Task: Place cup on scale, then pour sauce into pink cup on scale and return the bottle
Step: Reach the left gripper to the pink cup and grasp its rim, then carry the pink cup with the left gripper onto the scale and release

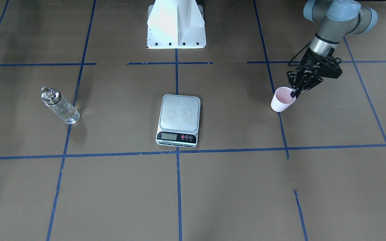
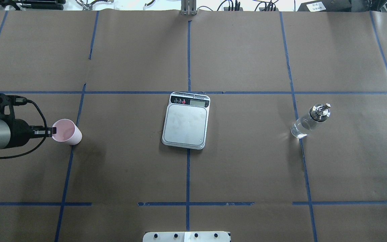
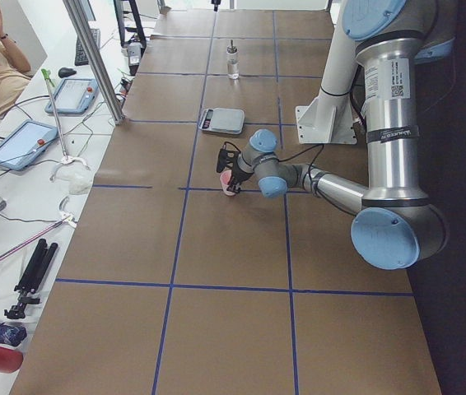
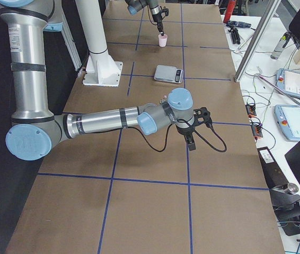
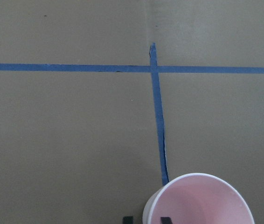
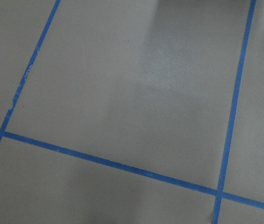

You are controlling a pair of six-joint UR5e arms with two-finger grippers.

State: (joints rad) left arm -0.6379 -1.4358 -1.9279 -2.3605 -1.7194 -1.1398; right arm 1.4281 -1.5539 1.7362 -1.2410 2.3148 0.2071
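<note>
The pale pink cup [image 1: 282, 99] stands on the brown paper at the robot's left, well apart from the scale [image 1: 179, 113]. My left gripper [image 1: 293, 93] comes down on the cup's rim. In the left wrist view one finger is inside and one outside the cup [image 5: 202, 200], closing on the wall. The scale's steel platform [image 2: 186, 125] is bare. The glass bottle [image 1: 60, 107] with its silver pourer cap and clear sauce stands at the robot's right [image 2: 309, 121]. My right gripper [image 4: 190, 143] shows only in the exterior right view, over bare paper; I cannot tell its state.
The white robot base [image 1: 176, 25] sits behind the scale. Blue tape lines cross the brown paper. An operators' bench with tablets [image 3: 19, 144] and a metal pole [image 3: 93, 58] run along the table's far edge, where a person sits.
</note>
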